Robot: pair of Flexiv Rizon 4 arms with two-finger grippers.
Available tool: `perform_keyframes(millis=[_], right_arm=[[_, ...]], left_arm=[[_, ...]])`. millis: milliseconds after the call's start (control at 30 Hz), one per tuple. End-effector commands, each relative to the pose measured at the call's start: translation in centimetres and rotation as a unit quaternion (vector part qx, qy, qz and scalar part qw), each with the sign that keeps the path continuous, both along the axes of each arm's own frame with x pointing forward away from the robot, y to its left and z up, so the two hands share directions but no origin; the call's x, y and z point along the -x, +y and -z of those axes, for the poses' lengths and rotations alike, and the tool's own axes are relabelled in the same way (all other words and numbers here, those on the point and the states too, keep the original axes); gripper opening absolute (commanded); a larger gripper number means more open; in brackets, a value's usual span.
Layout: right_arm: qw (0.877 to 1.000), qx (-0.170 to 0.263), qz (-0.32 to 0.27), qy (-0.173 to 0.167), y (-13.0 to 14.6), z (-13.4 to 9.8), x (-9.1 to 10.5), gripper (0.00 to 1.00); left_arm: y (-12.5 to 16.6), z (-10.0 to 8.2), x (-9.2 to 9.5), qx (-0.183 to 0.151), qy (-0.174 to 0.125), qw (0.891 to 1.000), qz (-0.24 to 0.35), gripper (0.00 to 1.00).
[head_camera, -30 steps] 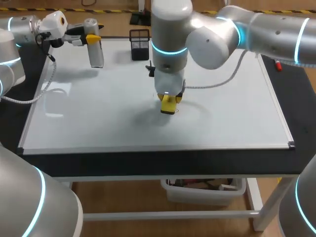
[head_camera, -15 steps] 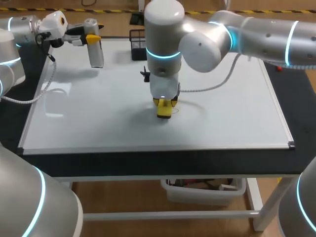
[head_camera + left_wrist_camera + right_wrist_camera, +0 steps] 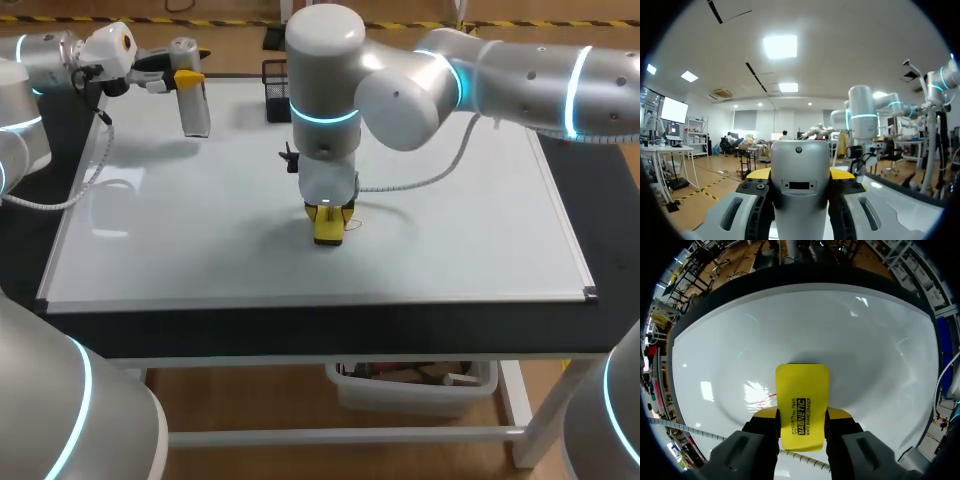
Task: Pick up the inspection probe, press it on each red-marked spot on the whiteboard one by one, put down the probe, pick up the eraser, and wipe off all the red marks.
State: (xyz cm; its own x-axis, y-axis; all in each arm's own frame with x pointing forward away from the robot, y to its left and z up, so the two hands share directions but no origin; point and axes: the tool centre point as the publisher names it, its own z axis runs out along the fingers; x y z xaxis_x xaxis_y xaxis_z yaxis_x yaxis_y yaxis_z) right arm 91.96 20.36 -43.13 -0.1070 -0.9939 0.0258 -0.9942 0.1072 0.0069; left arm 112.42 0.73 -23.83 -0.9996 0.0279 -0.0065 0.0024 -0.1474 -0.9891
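Note:
At the middle of the whiteboard (image 3: 460, 240), my right gripper (image 3: 330, 209) is shut on the yellow eraser (image 3: 328, 231), which is pressed flat on the board. In the right wrist view the eraser (image 3: 803, 407) sits between the fingers (image 3: 765, 426), and a thin red mark (image 3: 771, 395) shows on the whiteboard (image 3: 865, 340) beside it. My left gripper (image 3: 187, 78) hangs over the board's far left corner, shut on the silver probe (image 3: 194, 110), which points down. In the left wrist view the probe (image 3: 800, 195) fills the gap between the yellow-tipped fingers (image 3: 758, 174).
A black mesh pen holder (image 3: 283, 80) stands at the board's far edge, between the two arms. My right arm's cable (image 3: 440, 165) loops above the board right of the eraser.
My right arm has slid the eraser a little to the left across the board. The left arm and probe have stayed still.

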Motion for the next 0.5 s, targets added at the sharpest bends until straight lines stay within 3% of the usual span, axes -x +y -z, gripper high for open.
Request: perform_keyframes(millis=[33, 500], right_arm=[[1.000, 0.002, 0.002, -0.001, -0.4, 0.3, 0.1, 0.00], [0.999, 0.006, 0.037, -0.002, -2.8, 0.8, 0.7, 0.00]], left_arm=[[0.3, 0.1, -0.6, 0.002, -0.001, 1.000, 0.010, 0.00], [0.3, 0.1, -0.6, 0.002, -0.001, 1.000, 0.010, 0.00]])
